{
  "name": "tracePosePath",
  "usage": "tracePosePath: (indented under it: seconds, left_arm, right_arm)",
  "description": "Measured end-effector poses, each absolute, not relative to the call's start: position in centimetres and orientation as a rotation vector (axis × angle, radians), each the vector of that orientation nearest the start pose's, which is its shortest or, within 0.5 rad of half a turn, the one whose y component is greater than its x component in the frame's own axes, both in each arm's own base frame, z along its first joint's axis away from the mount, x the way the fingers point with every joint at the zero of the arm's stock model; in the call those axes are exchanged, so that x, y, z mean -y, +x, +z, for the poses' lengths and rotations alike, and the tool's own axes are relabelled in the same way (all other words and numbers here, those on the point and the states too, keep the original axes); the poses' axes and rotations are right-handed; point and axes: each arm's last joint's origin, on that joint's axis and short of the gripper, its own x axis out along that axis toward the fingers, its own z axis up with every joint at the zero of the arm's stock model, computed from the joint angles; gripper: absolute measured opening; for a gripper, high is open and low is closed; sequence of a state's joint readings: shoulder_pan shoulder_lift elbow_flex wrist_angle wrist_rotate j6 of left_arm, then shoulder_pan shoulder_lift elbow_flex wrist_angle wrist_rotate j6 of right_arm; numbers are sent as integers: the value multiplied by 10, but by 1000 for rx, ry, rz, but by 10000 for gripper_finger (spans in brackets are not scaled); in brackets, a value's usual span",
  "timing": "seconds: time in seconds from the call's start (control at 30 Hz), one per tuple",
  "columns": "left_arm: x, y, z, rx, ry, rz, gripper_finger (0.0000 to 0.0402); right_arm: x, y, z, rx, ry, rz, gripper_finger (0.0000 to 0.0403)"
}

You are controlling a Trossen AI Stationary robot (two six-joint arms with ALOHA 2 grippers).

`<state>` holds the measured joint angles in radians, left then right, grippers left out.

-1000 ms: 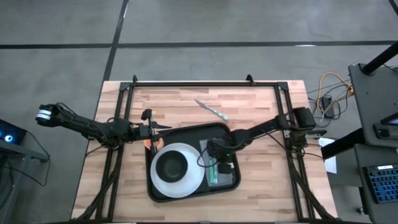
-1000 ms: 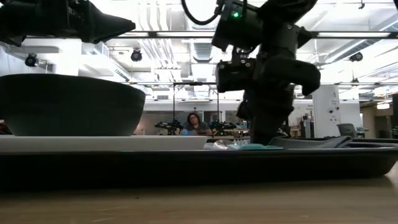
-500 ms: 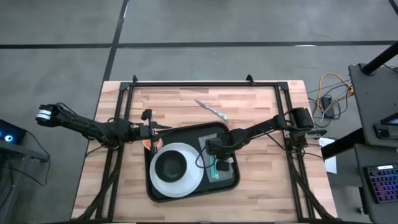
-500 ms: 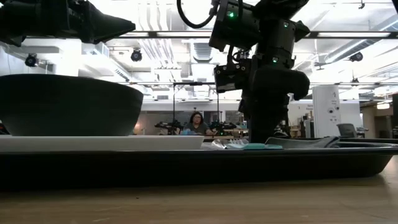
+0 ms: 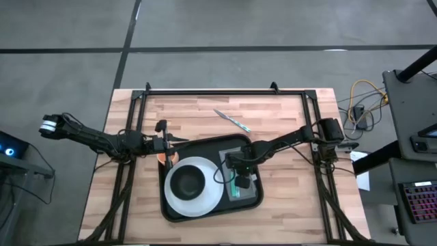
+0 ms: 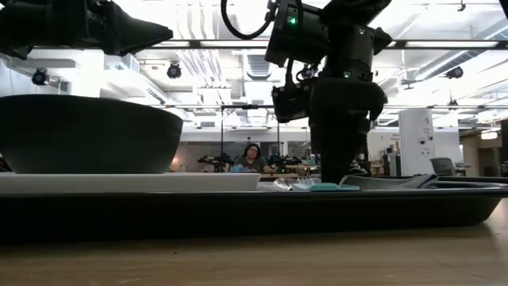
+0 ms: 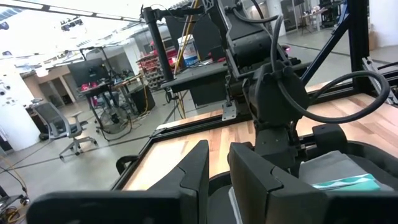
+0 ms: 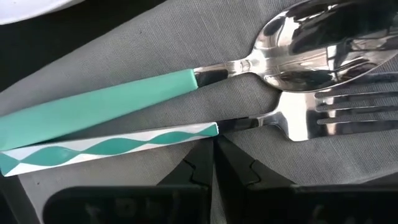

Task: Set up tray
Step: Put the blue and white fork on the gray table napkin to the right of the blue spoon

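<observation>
- The tray (image 5: 212, 145) lies on the wooden table (image 5: 287, 119), a little toward the front of the table's middle, black and wide with a raised rim and rounded corners.
- On the tray: a white plate (image 5: 205, 198) with a dark bowl (image 5: 189, 182) on it fills the left part; a grey napkin (image 8: 186, 43) lies beside the plate on the right part, carrying a spoon (image 8: 186, 81) and a fork (image 8: 261, 124) with teal handles.
- A knife (image 5: 232, 121) lies on the table beyond the tray, close to it — probably the one piece not yet placed.
- The right gripper (image 5: 240, 179) hangs over the napkin, close above the cutlery handles, fingers fully closed with nothing between them.
- The left gripper (image 5: 166, 141) sits at the tray's far left corner, fingers slightly parted; whether they hold the orange thing (image 5: 164, 158) seen below them I cannot tell.
- Handling, as I judge it: the tray looks stiff and, loaded, fairly heavy — the rim is the only sound place to grip, preferably on both short sides, kept level.
- The plate and bowl would be breakable and could slide; the cutlery is smooth and loose on soft cloth, so any tilt risks scattering it.
</observation>
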<state>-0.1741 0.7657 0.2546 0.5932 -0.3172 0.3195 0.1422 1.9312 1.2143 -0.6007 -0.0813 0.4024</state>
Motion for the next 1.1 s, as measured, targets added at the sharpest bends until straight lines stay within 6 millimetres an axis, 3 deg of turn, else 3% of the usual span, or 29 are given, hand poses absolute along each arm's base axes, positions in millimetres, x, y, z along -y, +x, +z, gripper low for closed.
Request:
tracePosePath:
  seconds: [0.5, 0.63, 1.1]
  left_arm:
    - [20, 167, 227, 56, 299, 154, 46]
    - [20, 167, 227, 56, 299, 154, 46]
    - [20, 167, 227, 57, 299, 154, 46]
  right_arm:
    - [-51, 355, 163, -1277, 210, -112, 8]
    - [-46, 356, 164, -1259, 124, -144, 8]
    - [-28, 359, 161, -1229, 115, -303, 8]
